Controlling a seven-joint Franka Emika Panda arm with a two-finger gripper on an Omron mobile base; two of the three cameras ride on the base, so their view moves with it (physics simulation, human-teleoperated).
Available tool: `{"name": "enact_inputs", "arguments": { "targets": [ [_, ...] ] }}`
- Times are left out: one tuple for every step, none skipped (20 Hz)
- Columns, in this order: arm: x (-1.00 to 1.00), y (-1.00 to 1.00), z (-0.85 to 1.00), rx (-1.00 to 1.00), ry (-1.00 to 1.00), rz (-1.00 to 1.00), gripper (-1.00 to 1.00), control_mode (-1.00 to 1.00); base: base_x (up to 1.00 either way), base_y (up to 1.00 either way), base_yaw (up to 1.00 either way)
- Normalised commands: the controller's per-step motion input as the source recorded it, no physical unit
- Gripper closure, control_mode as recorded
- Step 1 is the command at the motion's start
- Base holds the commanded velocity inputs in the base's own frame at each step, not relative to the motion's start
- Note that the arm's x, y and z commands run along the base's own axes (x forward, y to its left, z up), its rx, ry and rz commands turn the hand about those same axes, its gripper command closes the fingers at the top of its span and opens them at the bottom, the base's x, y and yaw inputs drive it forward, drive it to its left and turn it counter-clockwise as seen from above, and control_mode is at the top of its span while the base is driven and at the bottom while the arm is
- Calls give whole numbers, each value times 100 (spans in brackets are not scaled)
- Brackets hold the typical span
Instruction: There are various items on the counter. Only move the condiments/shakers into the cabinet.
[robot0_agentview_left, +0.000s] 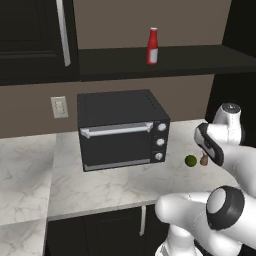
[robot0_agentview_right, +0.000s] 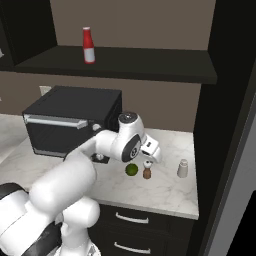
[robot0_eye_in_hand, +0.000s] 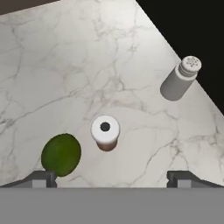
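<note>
The red squeeze bottle (robot0_agentview_left: 152, 46) (robot0_agentview_right: 88, 45) stands upright on the open shelf of the dark cabinet (robot0_agentview_left: 165, 61) (robot0_agentview_right: 125, 64). On the marble counter (robot0_agentview_right: 165, 185) (robot0_eye_in_hand: 87, 65) the brown wooden shaker (robot0_agentview_right: 147, 170) (robot0_agentview_left: 204, 160) (robot0_eye_in_hand: 105, 132) stands next to the green fruit (robot0_agentview_right: 131, 169) (robot0_eye_in_hand: 61, 154) (robot0_agentview_left: 190, 160). The white shaker (robot0_agentview_right: 183, 168) (robot0_eye_in_hand: 180, 78) stands further right, near the dark wall. My gripper (robot0_eye_in_hand: 112, 178) (robot0_agentview_right: 150, 150) hovers open right above the brown shaker, holding nothing.
A black toaster oven (robot0_agentview_left: 122, 129) (robot0_agentview_right: 70, 122) with a silver handle stands on the counter to the left of the items. A tall dark panel (robot0_agentview_right: 227, 125) bounds the counter on the right. A wall socket (robot0_agentview_left: 59, 107) sits left of the oven.
</note>
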Motion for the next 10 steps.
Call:
{"name": "enact_inputs", "arguments": {
  "targets": [
    [20, -4, -34, 0, 0, 0, -100, -100, 0, 0, 0],
    [16, -1, -34, 0, 0, 0, -100, -100, 0, 0, 0],
    [14, 0, -36, 0, 0, 0, -100, -100, 0, 0, 0],
    [12, -1, -35, 0, 0, 0, -100, -100, 0, 0, 0],
    [11, -3, -33, 0, 0, 0, -100, -100, 0, 0, 0],
    [9, -3, -31, 0, 0, 0, -100, -100, 0, 0, 0],
    [10, -1, -33, 0, 0, 0, -100, -100, 0, 0, 0],
    [7, -1, -33, 0, 0, 0, -100, -100, 0, 0, 0],
    [8, -1, -34, 0, 0, 0, -100, -100, 0, 0, 0],
    [9, -4, -35, 0, 0, 0, -100, -100, 0, 0, 0]
  ]
}}
